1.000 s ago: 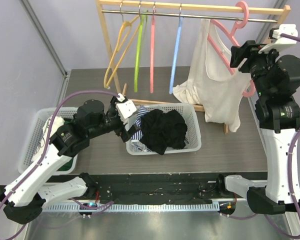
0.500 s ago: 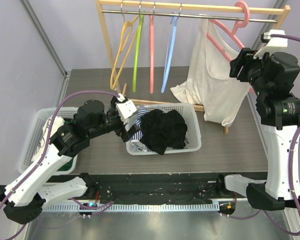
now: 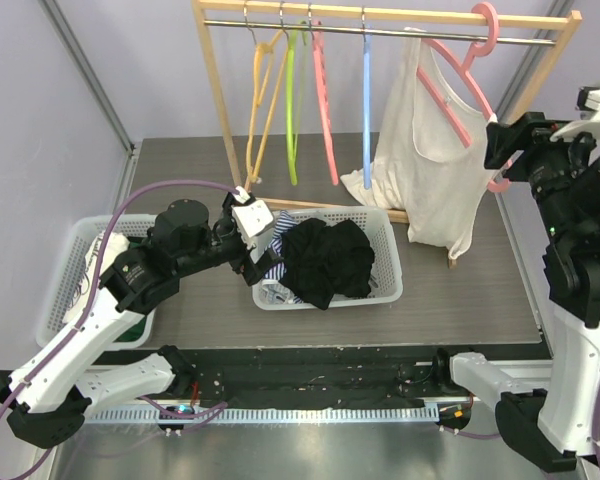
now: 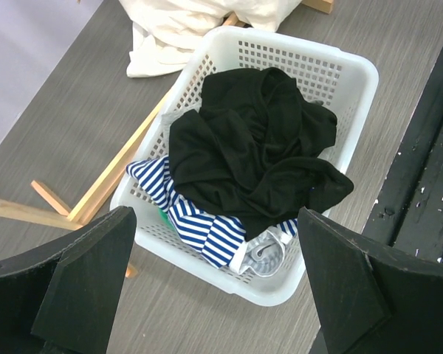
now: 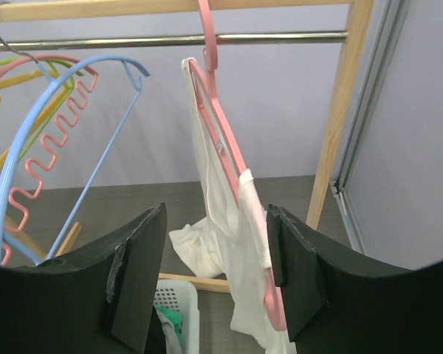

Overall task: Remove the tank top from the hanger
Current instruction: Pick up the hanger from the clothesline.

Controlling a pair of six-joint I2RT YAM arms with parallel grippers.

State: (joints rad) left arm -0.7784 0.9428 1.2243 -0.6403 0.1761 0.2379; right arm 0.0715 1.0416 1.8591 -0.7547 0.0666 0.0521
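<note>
Left gripper point(image 3: 248, 232) hovers, jaws wide apart, over the basket point(image 3: 395, 265) of dark clothes, white tank top point(image 3: 420, 160) hangs on the tilted pink hanger point(image 3: 458, 78) at the rail's point(image 3: 380, 35) right end, right gripper point(image 3: 498, 148) just beside it, jaws apart, clamping nothing.

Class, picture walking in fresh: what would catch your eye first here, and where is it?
A white tank top droops from a pink hanger at the rail's right end. Below, a black garment is heaped in the white basket at mid-table.
</note>
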